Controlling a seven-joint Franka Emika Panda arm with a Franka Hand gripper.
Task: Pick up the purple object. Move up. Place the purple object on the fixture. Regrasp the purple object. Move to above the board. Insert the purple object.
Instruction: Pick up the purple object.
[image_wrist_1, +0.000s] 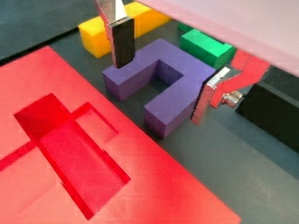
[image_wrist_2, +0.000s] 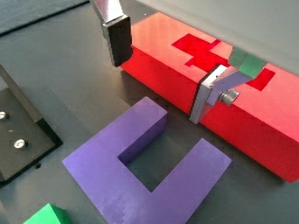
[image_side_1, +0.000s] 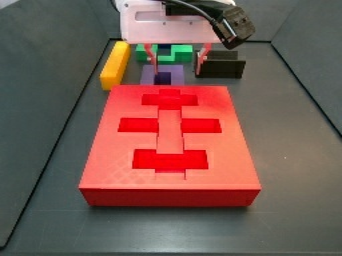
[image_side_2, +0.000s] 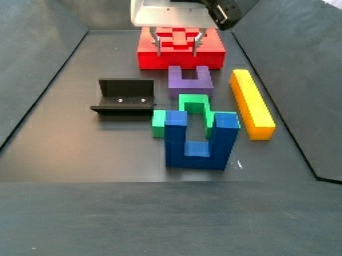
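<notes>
The purple object (image_wrist_1: 138, 77) lies flat on the dark floor just beyond the board's (image_wrist_1: 152, 184) end, its two prongs pointing toward the board (image_side_2: 150, 45). My gripper (image_wrist_1: 163, 74) is open and hangs a little above the purple object (image_side_2: 191, 86), one finger (image_wrist_1: 117, 39) over it, the other out past its side toward the fixture, and nothing between them. In a side view the gripper (image_side_2: 183, 48) stands at the board's edge. The fixture (image_side_2: 127, 97) sits apart on the floor, beside the purple object (image_side_1: 162, 78).
A long yellow bar (image_side_2: 251, 100) lies on the side of the purple object away from the fixture (image_side_1: 222, 68). A green block (image_side_2: 174, 112) and a blue two-pronged piece (image_side_2: 201, 140) sit just past the purple object's closed end. Dark tray walls ring the floor.
</notes>
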